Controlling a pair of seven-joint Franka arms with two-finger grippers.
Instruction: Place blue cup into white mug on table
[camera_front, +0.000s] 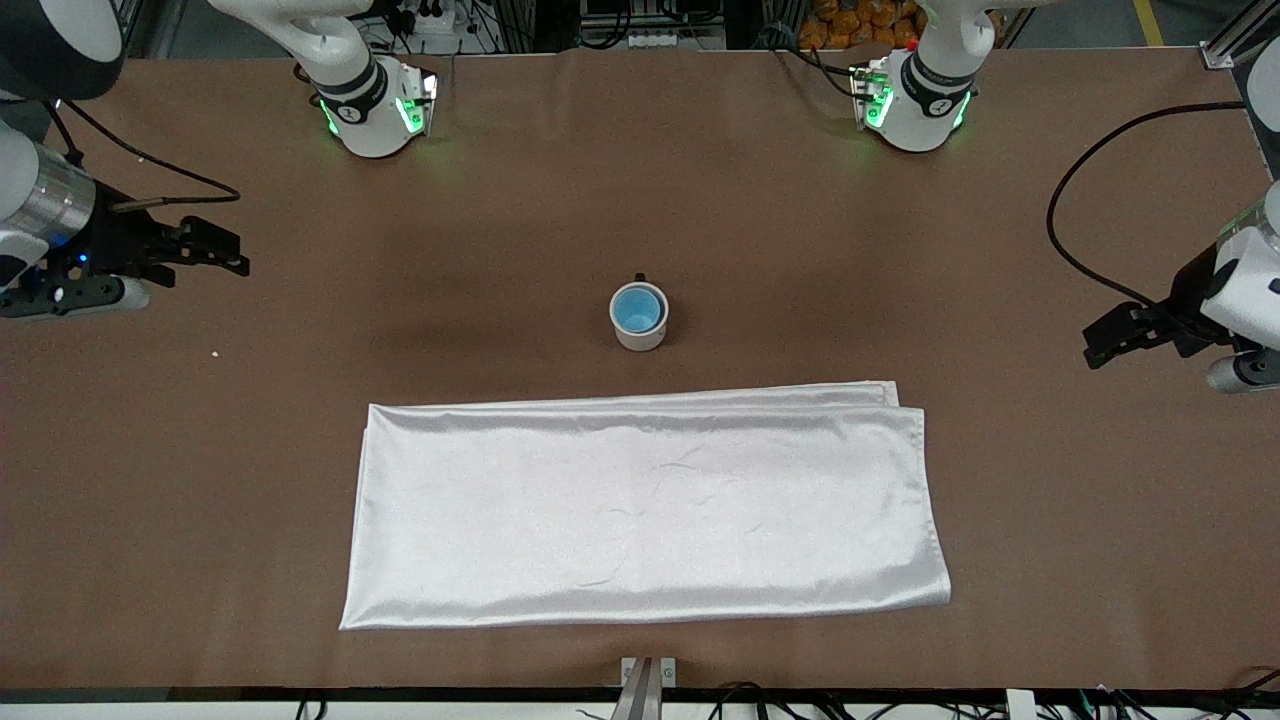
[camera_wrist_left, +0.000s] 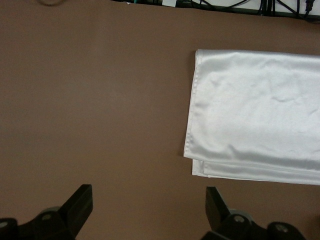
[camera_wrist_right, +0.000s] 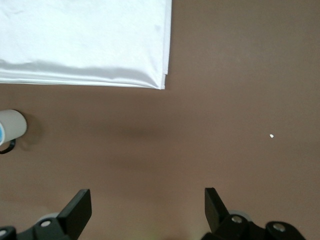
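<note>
The white mug (camera_front: 638, 330) stands upright in the middle of the brown table (camera_front: 300, 330), its black handle turned toward the robots' bases. The blue cup (camera_front: 637, 308) sits inside it. My right gripper (camera_front: 225, 252) hangs open and empty over the right arm's end of the table, far from the mug. In the right wrist view that gripper (camera_wrist_right: 147, 196) is over bare table, with the mug (camera_wrist_right: 12, 127) at the frame's edge. My left gripper (camera_front: 1100, 342) waits open and empty over the left arm's end. In the left wrist view it (camera_wrist_left: 149, 195) holds nothing.
A folded white satin cloth (camera_front: 640, 510) lies flat on the table, nearer to the front camera than the mug, also seen as the cloth (camera_wrist_left: 260, 115) and the cloth (camera_wrist_right: 85, 40). A tiny white speck (camera_front: 215, 352) lies under the right gripper. Cables trail at both table ends.
</note>
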